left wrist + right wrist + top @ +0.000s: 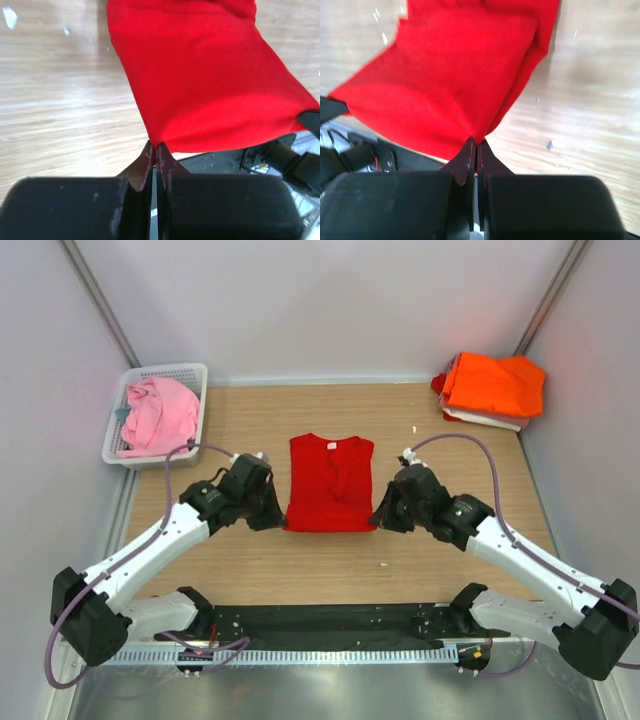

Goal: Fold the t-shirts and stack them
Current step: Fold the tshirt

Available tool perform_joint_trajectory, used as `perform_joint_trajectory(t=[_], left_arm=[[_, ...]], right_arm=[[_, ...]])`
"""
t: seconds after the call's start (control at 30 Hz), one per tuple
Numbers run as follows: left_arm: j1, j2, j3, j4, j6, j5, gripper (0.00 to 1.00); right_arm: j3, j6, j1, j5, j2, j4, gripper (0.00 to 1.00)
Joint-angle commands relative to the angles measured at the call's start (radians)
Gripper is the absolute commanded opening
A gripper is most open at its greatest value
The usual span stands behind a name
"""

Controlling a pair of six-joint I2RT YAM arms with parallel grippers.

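The red t-shirt [330,482] lies in the middle of the table, its sides folded in to a narrow rectangle. My left gripper [278,520] is shut on its near left corner, and the cloth [210,80] stretches away from the pinch, lifted a little. My right gripper [378,520] is shut on its near right corner, with the red cloth [445,75] pulled taut from the tips. An orange t-shirt [495,385] lies folded on a white one [485,420] at the far right. A pink t-shirt [158,415] lies crumpled in a basket.
A white mesh basket [193,373] stands at the far left. The folded stack sits in the far right corner by the wall. A black mat [330,625] runs along the near edge between the arm bases. Grey walls close in three sides.
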Motion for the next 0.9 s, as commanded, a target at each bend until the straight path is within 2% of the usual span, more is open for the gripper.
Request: perform_joint_trajectory(t=[0.0, 0.27, 0.47, 0.57, 0.63, 0.67, 0.7, 0.73, 0.77, 0.8, 0.83, 0.87], left_arm=[[0.000, 0.068, 0.109, -0.103, 0.052, -0.105, 0.00], [0.011, 0.206, 0.303, -0.115, 0.108, -0.136, 0.00], [0.078, 0.359, 0.415, -0.098, 0.160, -0.120, 0.00], [0.159, 0.492, 0.555, -0.100, 0.181, -0.080, 0.00], [0.228, 0.589, 0.645, -0.106, 0.204, -0.041, 0.00], [0.250, 0.714, 0.773, -0.122, 0.214, -0.034, 0.00], [0.293, 0.782, 0.848, -0.138, 0.223, -0.010, 0.01], [0.314, 0.854, 0.939, -0.184, 0.230, 0.022, 0.14], [0.333, 0.949, 1.038, -0.222, 0.252, 0.050, 0.20], [0.363, 1.117, 1.275, -0.277, 0.250, 0.050, 0.19], [0.377, 1.211, 1.402, -0.408, 0.238, 0.068, 0.25], [0.396, 1.282, 1.600, -0.446, 0.243, 0.106, 0.35]], right_arm=[[0.150, -0.047, -0.001, 0.180, 0.046, -0.107, 0.01], [0.253, -0.116, -0.041, 0.230, 0.184, -0.095, 0.01], [0.354, -0.208, -0.171, 0.190, 0.289, -0.058, 0.01], [0.530, -0.245, -0.242, 0.171, 0.413, -0.043, 0.01], [0.646, -0.262, -0.292, 0.148, 0.569, -0.062, 0.01], [0.772, -0.265, -0.302, 0.150, 0.638, -0.061, 0.01], [0.841, -0.277, -0.317, 0.130, 0.701, -0.064, 0.05], [0.919, -0.280, -0.347, 0.125, 0.856, -0.070, 0.19], [1.004, -0.288, -0.363, 0.130, 0.938, -0.081, 0.56], [1.190, -0.326, -0.377, 0.084, 1.015, -0.113, 0.70], [1.280, -0.329, -0.395, 0.079, 1.163, -0.136, 0.91], [1.432, -0.331, -0.403, 0.067, 1.216, -0.212, 0.94]])
